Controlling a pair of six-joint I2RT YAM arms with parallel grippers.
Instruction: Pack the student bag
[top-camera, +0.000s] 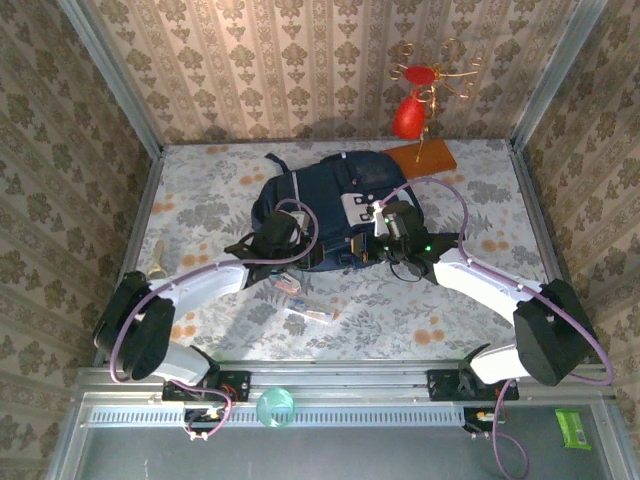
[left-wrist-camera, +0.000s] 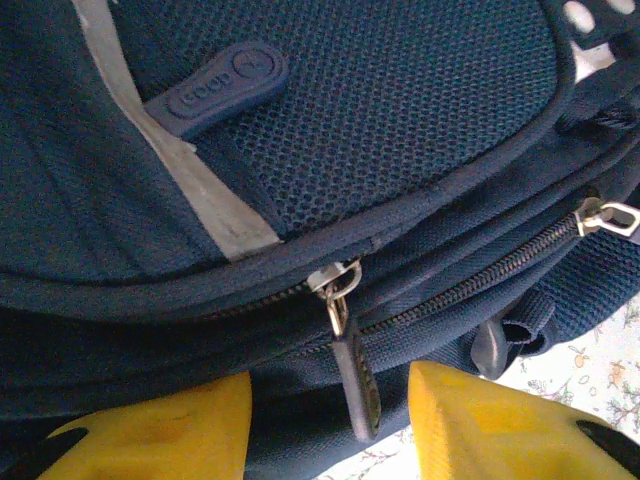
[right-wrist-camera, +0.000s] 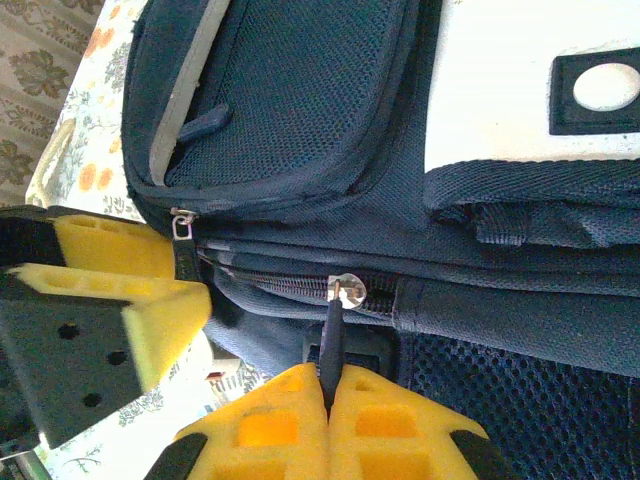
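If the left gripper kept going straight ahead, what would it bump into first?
Probably the zipper pull dangling inside the open left gripper, then the student bag right behind; depth is unclear.

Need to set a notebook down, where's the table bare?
Bare cloth left of the student bag toward the wall, and front-right between the right arm and rail. Crowded: the bag's near edge, with the left gripper, the right gripper pinching a zipper pull, and packets.

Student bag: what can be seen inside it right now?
Nothing inside shows. The student bag has the zips seen from the wrist cameras closed, so any contents are covered. The right gripper is shut on one zip pull; there is no opening yet.
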